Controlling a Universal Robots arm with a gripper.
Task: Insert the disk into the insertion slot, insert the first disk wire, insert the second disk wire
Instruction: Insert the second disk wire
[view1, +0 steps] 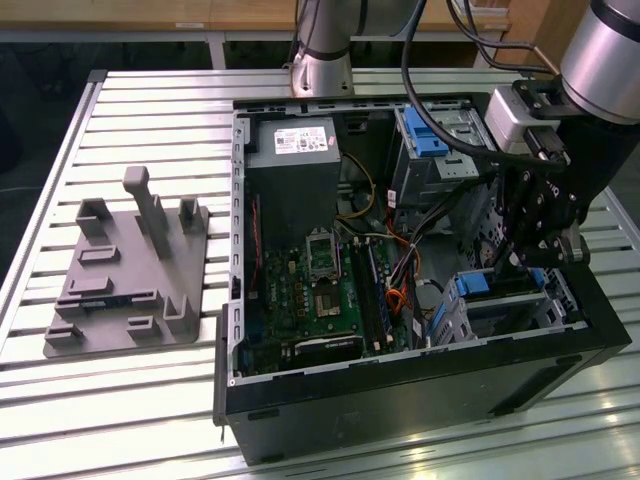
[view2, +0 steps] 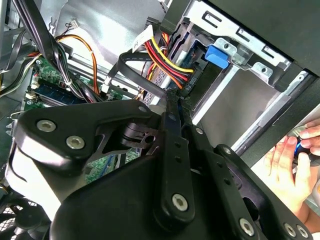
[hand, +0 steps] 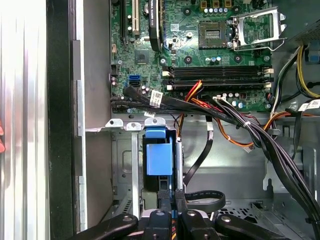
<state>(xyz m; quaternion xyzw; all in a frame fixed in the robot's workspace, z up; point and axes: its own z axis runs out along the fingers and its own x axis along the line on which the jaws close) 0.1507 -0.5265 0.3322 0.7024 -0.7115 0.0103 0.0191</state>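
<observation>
On a slatted metal table (view1: 150, 400), open computer case (view1: 400, 390), grey fixture block (view1: 125, 270), a person's hand (view2: 292, 172).

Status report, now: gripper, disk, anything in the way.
Gripper shut on a thin black part, over the disk's blue frame. Disk seated in the insertion slot. Black cable alongside.

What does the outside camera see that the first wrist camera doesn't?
Exterior view alone: the grey fixture plate on the slatted table, the power supply, and the arm. First wrist view alone: a close look at the pincer down at the blue frame in the bay. Both share the green motherboard and the cable bundle.
</observation>
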